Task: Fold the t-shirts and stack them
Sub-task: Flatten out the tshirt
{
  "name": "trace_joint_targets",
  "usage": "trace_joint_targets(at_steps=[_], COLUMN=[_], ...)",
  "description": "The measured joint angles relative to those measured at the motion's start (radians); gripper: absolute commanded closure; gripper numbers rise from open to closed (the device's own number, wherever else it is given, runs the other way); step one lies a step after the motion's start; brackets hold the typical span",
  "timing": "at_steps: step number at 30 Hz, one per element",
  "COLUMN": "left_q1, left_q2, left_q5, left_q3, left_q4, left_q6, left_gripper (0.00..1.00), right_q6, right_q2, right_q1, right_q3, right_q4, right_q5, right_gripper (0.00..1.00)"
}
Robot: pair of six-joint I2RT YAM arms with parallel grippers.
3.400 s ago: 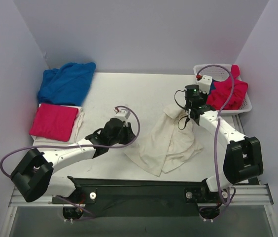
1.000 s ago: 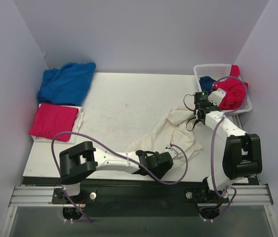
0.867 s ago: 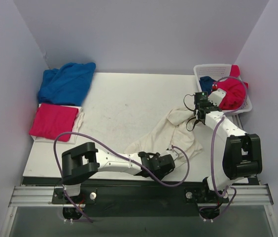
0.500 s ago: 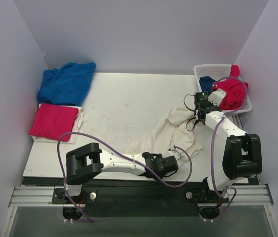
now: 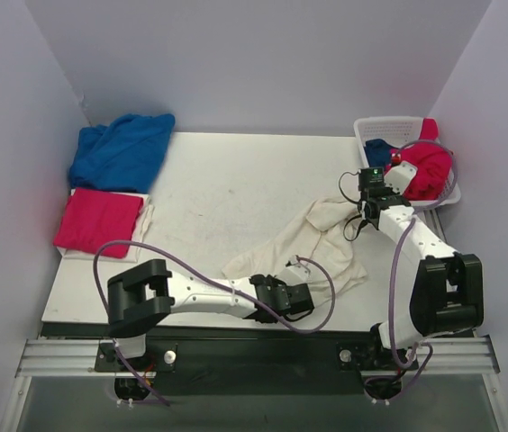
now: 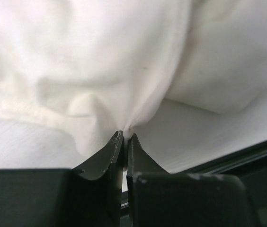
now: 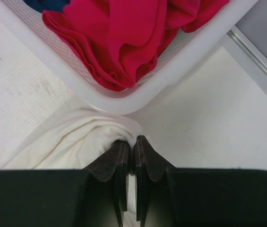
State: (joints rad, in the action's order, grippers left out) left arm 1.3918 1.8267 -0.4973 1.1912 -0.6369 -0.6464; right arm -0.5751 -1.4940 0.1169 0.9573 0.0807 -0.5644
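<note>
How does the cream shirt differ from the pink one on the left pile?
The cream shirt lies crumpled and unfolded on the right half of the table; the pink shirt is folded into a rectangle at the left edge. The left gripper and right gripper each pinch the cream shirt; nothing touches the pink shirt. Both are plain, single-coloured.

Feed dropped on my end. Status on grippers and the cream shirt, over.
Left gripper shut on cream t-shirt, near front edge. Right gripper shut on its far corner, beside basket. Shirt crumpled, not folded.
</note>
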Motion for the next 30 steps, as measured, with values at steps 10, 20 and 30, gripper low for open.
trace_joint_targets(at_steps=[10,20,30], left_q1=[-0.341,-0.685,-0.816], left_q2=[-0.502,-0.692,-0.752], left_q5=[-0.245,-0.37,-0.388], left_q3=[-0.036,0.168,0.425], left_q4=[-0.044,0.052,0.23], left_q6=[-0.091,0.089,0.347], left_gripper=[1.0,1.0,1.0], right_q6=[0.061,0.15,0.242], right_q2=[0.261,0.436,0.564], right_q1=[0.003,0.005,0.011], right_q3=[0.05,0.31,0.497], right_q4=[0.1,0.206,0.238], right_q5=[0.051,0.143,0.329], right_gripper=[1.0,1.0,1.0])
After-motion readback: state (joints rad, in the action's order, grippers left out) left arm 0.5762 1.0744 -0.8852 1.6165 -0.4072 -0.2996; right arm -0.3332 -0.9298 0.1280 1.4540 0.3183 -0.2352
